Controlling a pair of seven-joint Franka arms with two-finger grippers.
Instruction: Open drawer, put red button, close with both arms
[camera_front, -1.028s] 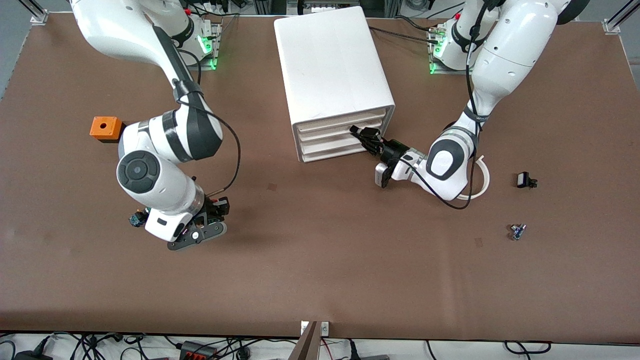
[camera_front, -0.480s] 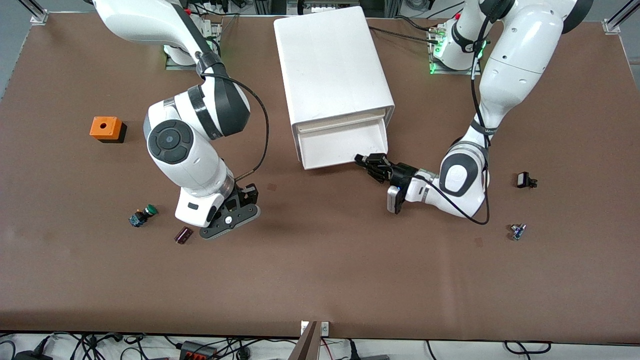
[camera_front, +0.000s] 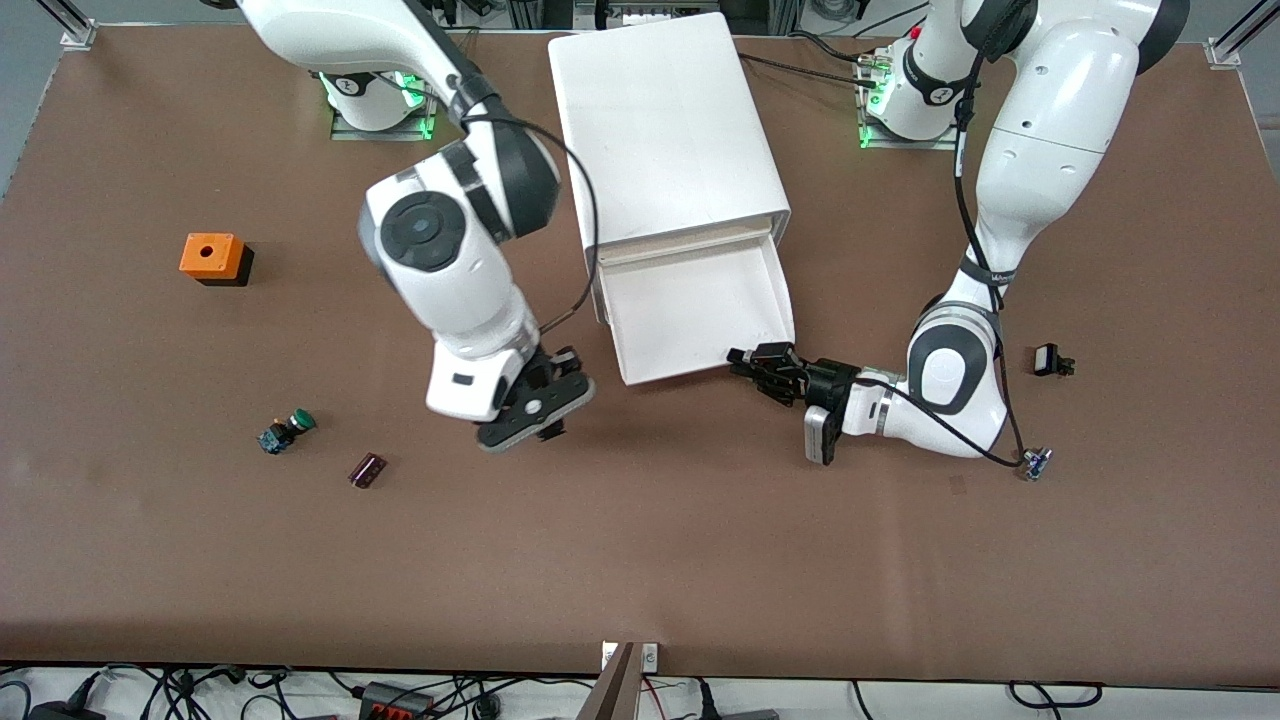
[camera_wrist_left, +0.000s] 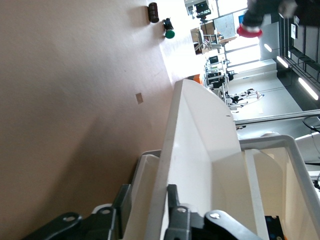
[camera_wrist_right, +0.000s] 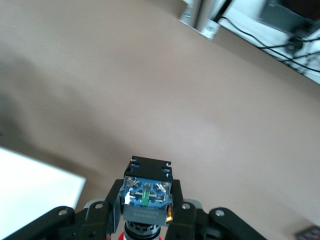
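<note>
The white cabinet (camera_front: 665, 120) has its top drawer (camera_front: 690, 300) pulled far out and empty. My left gripper (camera_front: 752, 362) is shut on the drawer's front wall at its corner toward the left arm's end; in the left wrist view (camera_wrist_left: 146, 210) one finger is on each side of the wall (camera_wrist_left: 172, 165). My right gripper (camera_front: 548, 385) hangs over the table beside the drawer's other corner. It is shut on the red button (camera_wrist_right: 146, 192), blue and black body toward the front camera, red cap away from it. The red cap also shows in the left wrist view (camera_wrist_left: 248, 31).
A green-capped switch (camera_front: 285, 430) and a small dark part (camera_front: 367, 469) lie toward the right arm's end, with an orange block (camera_front: 212, 257) farther from the camera. A small black part (camera_front: 1050, 360) and a small blue part (camera_front: 1035, 463) lie toward the left arm's end.
My left gripper has pulled the top drawer out, from shut to far open. My right arm has lifted off the table near the green switch and carried the red button over beside the drawer.
</note>
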